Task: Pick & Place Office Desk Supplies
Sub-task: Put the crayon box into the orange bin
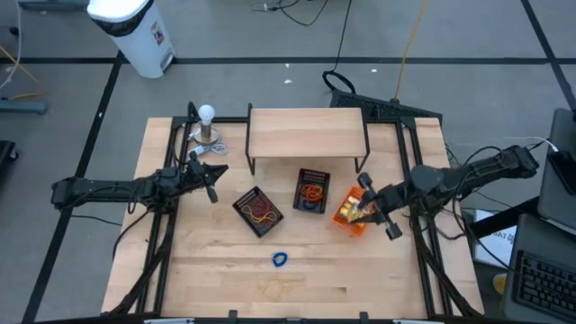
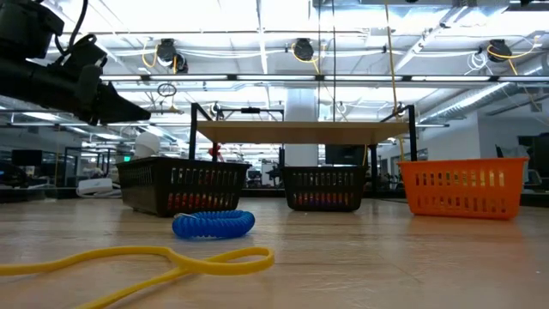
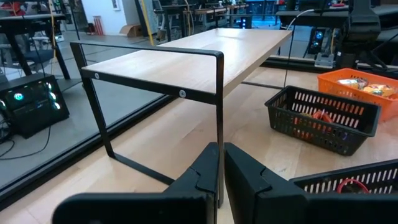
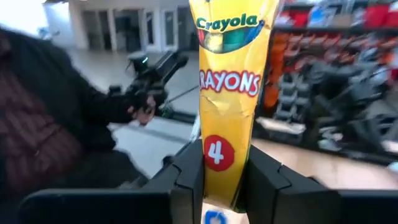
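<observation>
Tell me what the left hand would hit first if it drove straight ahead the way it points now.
Most likely the near black leg of the wooden riser shelf: it stands right in line beyond the shut left hand, though depth there is hard to judge.

**Table inventory**

I am looking down on a light wooden table (image 1: 216, 270). Sitting on it: a wood-topped shelf riser (image 1: 306, 133) at the back, two black mesh trays (image 1: 258, 211) (image 1: 312, 191), an orange tray (image 1: 349, 214), a white ball on a stand (image 1: 208, 121), a blue coiled band (image 1: 280, 260), a yellow band (image 1: 281, 288).
</observation>
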Available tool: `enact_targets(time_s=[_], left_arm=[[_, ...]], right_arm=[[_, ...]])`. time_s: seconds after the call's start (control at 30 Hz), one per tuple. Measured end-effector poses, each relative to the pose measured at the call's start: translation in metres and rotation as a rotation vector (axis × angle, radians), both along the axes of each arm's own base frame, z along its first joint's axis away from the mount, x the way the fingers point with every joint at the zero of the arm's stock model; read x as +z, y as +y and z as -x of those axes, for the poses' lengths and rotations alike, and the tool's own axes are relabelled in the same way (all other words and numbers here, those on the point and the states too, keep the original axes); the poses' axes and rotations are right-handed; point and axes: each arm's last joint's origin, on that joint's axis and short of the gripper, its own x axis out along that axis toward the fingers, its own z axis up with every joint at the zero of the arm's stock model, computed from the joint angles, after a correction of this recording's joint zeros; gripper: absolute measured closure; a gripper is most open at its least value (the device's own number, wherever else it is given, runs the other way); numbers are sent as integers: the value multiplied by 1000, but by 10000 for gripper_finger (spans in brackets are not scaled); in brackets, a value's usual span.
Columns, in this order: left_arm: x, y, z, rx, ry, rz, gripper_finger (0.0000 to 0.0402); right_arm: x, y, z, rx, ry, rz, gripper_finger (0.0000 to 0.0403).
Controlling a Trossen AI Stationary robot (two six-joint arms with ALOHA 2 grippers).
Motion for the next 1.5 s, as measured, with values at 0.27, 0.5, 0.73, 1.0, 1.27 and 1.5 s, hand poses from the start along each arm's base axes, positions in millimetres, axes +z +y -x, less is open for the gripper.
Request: enact_targets(time_s=[0.27, 0.5, 0.73, 1.0, 1.27, 1.5], left_arm=[[0, 0, 0, 0, 2, 2, 376], [-1, 0, 0, 0, 4, 4, 376], [-1, 0, 0, 0, 7, 5, 376], [-1, 0, 0, 1, 6, 8, 376], [-1, 0, 0, 1, 6, 8, 376], [-1, 0, 0, 5, -7, 30, 376]], right_arm=[[-22, -25, 29, -156, -44, -69, 339], [-44, -36, 49, -242, -78, -98, 331], [-63, -40, 59, -299, -90, -116, 342], [-82, -41, 67, -301, -161, -133, 332], [-96, -43, 72, -334, -335, -113, 336], [-100, -43, 70, -360, -300, -103, 337]])
